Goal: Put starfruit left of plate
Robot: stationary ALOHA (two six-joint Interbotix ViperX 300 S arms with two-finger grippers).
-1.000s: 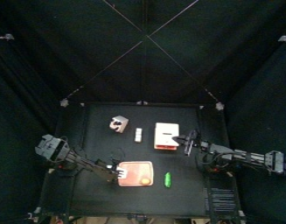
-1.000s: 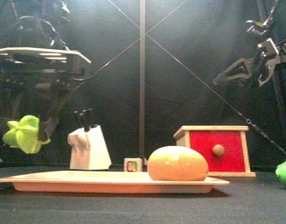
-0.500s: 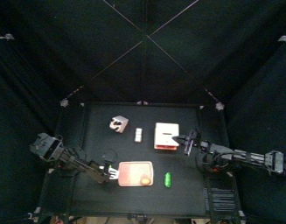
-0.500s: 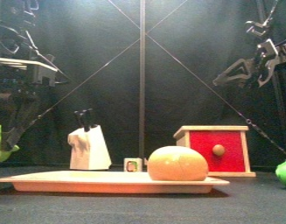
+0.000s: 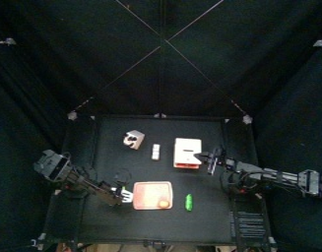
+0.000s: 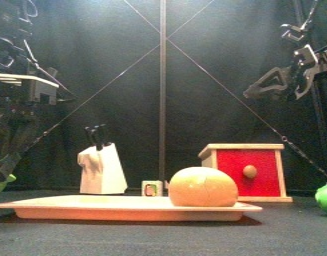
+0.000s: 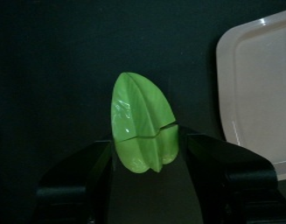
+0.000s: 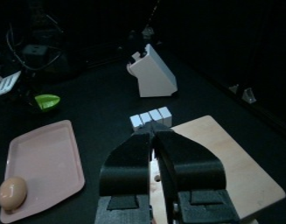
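I see the left claw (image 7: 145,150) clamped on the lower end of the starfruit (image 7: 142,118), a glossy green, ridged, pointed piece, just left of the smooth pink plate (image 7: 264,83). From the front it is cut off at the edge, so I can't tell if it touches the table. A round yellow lump (image 6: 213,187) sits on the plate. The right claw (image 8: 160,147) is pinched together and empty.

You've got one green starfruit (image 7: 139,122), one green oblong (image 5: 187,203), one pink plate (image 6: 72,207), one yellowish lump (image 6: 203,187), one red-fronted block (image 6: 246,172), one knife block (image 6: 102,170).
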